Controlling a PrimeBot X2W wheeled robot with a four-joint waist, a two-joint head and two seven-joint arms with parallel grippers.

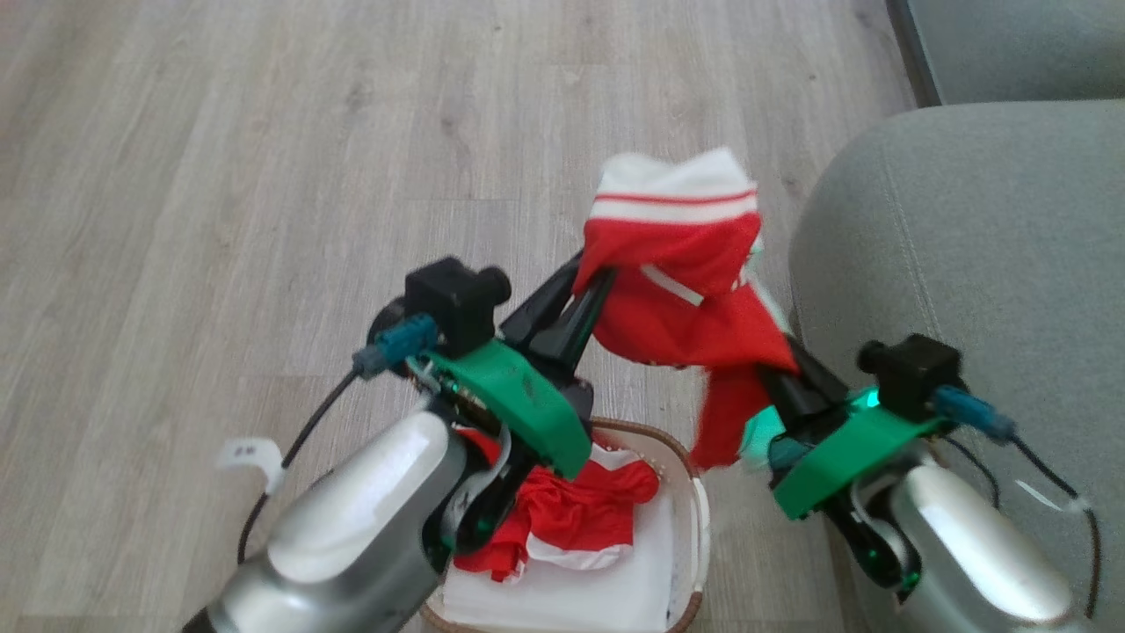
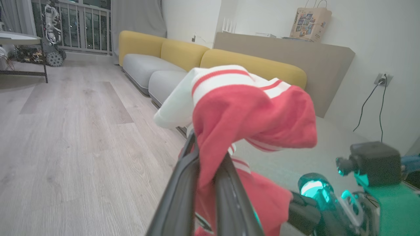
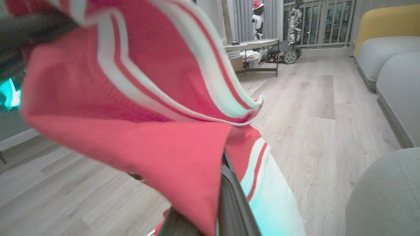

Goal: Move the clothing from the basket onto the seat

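Observation:
A red garment with white striped trim (image 1: 677, 290) hangs in the air between my two grippers, above and beyond the basket (image 1: 694, 492). My left gripper (image 1: 593, 281) is shut on its left side; in the left wrist view the cloth (image 2: 249, 111) is pinched between the dark fingers (image 2: 183, 183). My right gripper (image 1: 778, 365) is shut on the garment's lower right part, its tips buried in the fabric (image 3: 131, 98). Another red garment (image 1: 580, 510) lies in the basket on a white liner (image 1: 571, 589). The grey-green seat (image 1: 967, 264) is just to the right.
Pale wood floor (image 1: 264, 176) spreads to the left and ahead. A second grey cushion (image 1: 1011, 44) lies beyond the seat. The left wrist view shows a yellow-backed sofa (image 2: 249, 62) along the wall and a low table (image 2: 19, 39) far off.

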